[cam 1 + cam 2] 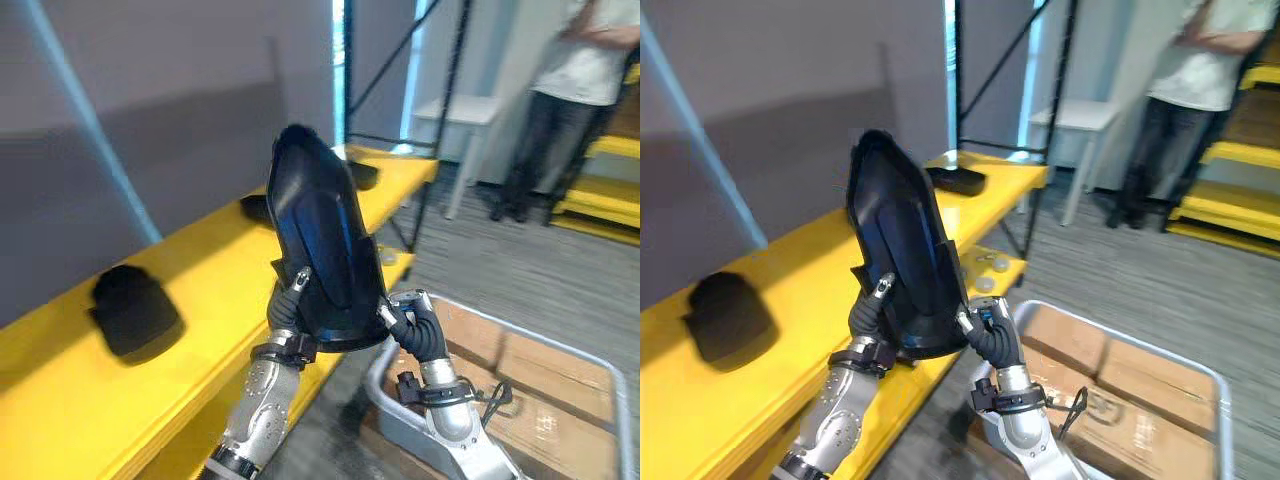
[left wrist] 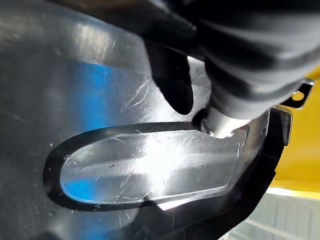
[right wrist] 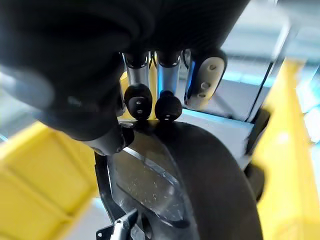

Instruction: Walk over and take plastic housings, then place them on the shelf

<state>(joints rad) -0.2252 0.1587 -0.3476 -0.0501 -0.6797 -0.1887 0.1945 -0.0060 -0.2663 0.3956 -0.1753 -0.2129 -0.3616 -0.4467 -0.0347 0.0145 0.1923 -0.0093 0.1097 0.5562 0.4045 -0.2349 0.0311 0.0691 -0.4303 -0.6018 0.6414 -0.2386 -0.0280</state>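
My left hand (image 1: 285, 312) and right hand (image 1: 415, 325) were both curled round the bottom edge of the big black housing (image 1: 320, 230), upright betw. them by the yellow shelf (image 1: 210, 290). Farther, a smaller housing (image 1: 130, 310) lay on it; a person (image 1: 580, 80) stood at back.

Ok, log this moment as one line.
left hand, right hand: gripping black housing | held upright beside yellow shelf | not yet placed

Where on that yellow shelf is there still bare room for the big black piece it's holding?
Bare shelf lies between the near housing and the middle housing, beside the held housing. The far end is crowded: a third housing lies close by the middle one.
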